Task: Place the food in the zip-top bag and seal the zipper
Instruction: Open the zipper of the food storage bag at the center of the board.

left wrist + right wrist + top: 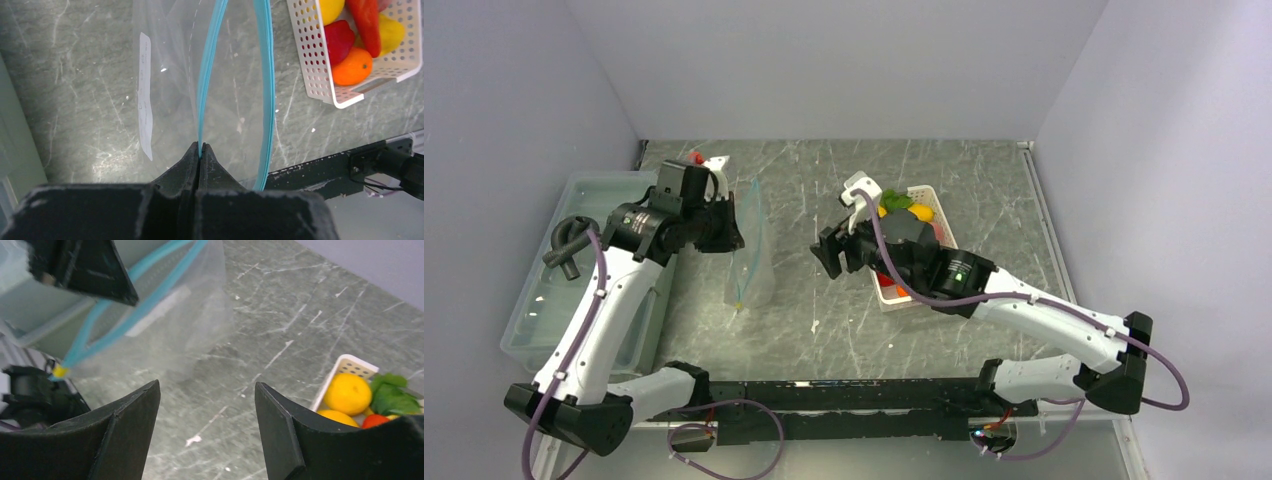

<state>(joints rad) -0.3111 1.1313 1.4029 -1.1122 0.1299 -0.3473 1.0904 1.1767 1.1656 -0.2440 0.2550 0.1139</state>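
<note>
Left wrist: food (352,67) in white basket (312,62), beside open zip-top bag (170,100).

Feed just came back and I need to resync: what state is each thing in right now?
Clear floppy zip-top bag: hanging, mouth open, no food seen inside.
Teal-blue zipper strip: unsealed, one lip pinched.
Left fingers: shut on the zipper strip.
Right fingers: open, empty.
White perforated plastic basket: upright, holding food.
Toy fruits and vegetables: in the basket.
</note>
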